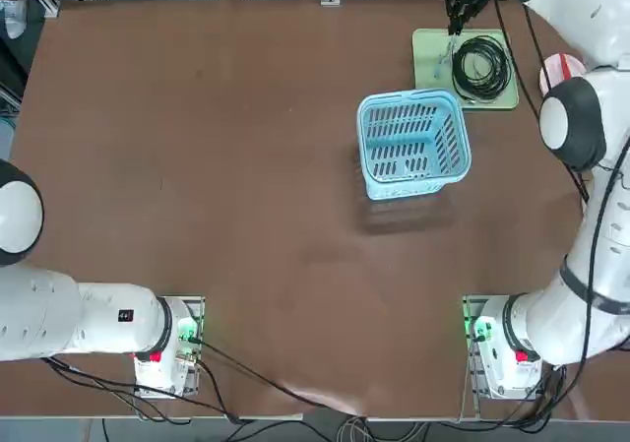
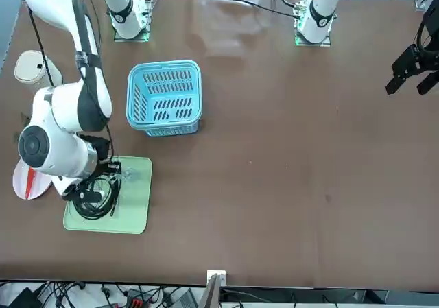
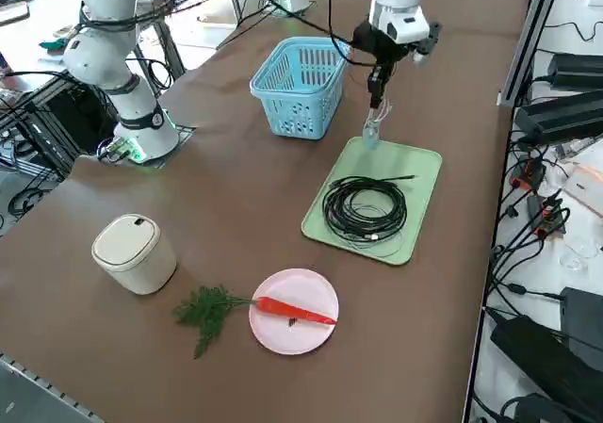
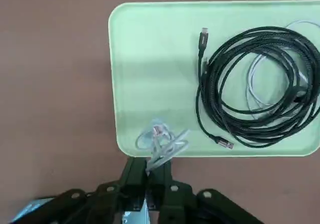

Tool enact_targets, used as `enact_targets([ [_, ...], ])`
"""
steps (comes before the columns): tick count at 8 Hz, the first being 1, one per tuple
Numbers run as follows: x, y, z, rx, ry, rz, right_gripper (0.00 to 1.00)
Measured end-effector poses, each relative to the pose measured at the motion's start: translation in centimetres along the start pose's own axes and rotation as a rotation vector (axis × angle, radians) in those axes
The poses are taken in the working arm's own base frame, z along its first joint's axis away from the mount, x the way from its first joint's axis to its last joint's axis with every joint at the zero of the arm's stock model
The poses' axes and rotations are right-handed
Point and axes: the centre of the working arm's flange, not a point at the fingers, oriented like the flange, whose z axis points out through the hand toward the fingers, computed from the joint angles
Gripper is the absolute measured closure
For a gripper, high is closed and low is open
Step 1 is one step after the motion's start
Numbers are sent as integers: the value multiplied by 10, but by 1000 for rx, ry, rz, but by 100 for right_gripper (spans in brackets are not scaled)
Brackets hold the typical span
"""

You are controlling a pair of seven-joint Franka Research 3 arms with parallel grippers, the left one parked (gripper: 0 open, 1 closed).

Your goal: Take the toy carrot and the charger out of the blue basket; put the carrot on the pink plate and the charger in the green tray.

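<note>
Charger (image 4: 161,143) cord dangles in pale loops from the right claw (image 4: 148,176), whose fingers are pinched together on it; the loops hang over the edge of the green tray (image 4: 150,74) that faces the blue basket (image 3: 303,82). The white plug block itself cannot be made out. In the right side view the claw (image 3: 378,84) hangs above that same tray edge (image 3: 419,164), with the cord (image 3: 371,126) trailing down toward the tray's surface; whether it touches there is hard to tell.

A black coiled cable (image 4: 255,87) already lies inside the tray, filling the half away from the claw, and a thin pale cord shows within its coil. From overhead the tray (image 1: 430,50) sits just beyond the basket (image 1: 411,142), near the counter's (image 1: 217,166) far edge on the robot's right, and the basket appears empty through its slats.

The toy carrot (image 3: 292,311) rests on the pink plate (image 3: 311,338), its red-orange body across the disc and its green leafy tuft spilling off onto the counter toward a white cylindrical container (image 3: 134,252). The plate lies well apart from the basket, past the tray toward the counter's right side. In the front view, plate (image 2: 20,181) and carrot (image 2: 29,182) are partly hidden behind the right arm.
</note>
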Motion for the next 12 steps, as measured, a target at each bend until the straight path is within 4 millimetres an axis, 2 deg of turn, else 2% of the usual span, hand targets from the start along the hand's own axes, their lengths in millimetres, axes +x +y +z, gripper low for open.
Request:
enact_targets([
  [3, 5, 5, 33, 35, -54, -54, 94],
  [6, 14, 24, 50, 35, -57, -117, 93],
  [7, 18, 32, 52, 37, -44, -138, 88],
  [8, 21, 40, 52, 38, -30, -152, 79],
  [10, 25, 46, 46, 39, -1, -158, 43],
  [11, 26, 45, 44, 39, 8, -162, 31],
  [12, 26, 43, 41, 40, 13, -165, 28],
])
